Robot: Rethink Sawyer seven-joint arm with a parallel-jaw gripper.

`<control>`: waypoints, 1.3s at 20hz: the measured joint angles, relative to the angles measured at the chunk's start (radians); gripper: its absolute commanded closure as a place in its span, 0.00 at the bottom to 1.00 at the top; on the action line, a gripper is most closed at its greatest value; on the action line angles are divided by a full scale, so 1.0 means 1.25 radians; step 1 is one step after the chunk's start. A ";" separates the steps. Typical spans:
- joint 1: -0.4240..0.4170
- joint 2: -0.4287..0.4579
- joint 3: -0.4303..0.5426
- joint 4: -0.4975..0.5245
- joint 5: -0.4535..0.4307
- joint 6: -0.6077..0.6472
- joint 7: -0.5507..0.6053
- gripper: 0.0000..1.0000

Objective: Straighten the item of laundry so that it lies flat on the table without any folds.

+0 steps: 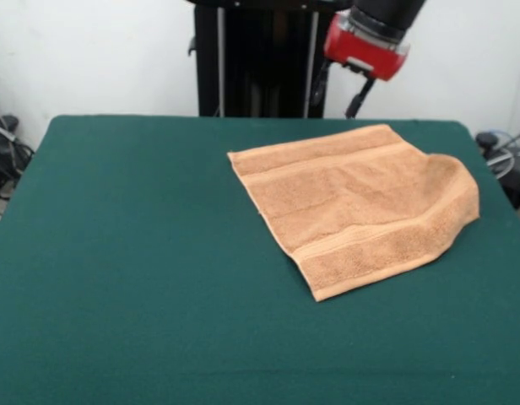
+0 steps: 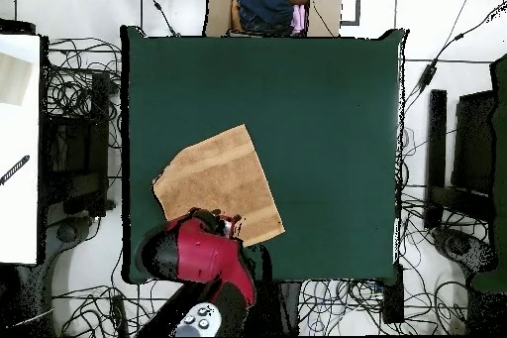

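A camera faces a robot across a dark green felt table. The nearest part of the table is bare. Past the middle and toward the right of this view lies the laundry item, a light orange-tan terry hand towel. It sits turned at an angle to the table edges, with one corner pointing toward the camera. A woven band stripe runs along its near edge and another along its far edge. Most of it lies flat, but the right-hand corner is rolled or folded over on itself, making a soft raised hump. So the towel looks nearly straightened, with that one fold left.

Beyond the towel, at the top of the view, the red and black arm comes down in front of its black pedestal. The gripper hangs just past the towel's far edge, above the table's far side. Its fingers show as two thin dark shapes, spread apart. Nothing appears to be held.

The overhead view agrees: the arm's red housing covers the towel's edge nearest the robot base. The folded corner lies on the robot's left. A likely next move is reaching there to draw the fold outward.
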 measured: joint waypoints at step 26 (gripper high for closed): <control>0.163 0.064 -0.136 -0.070 -0.014 0.000 0.000 0.00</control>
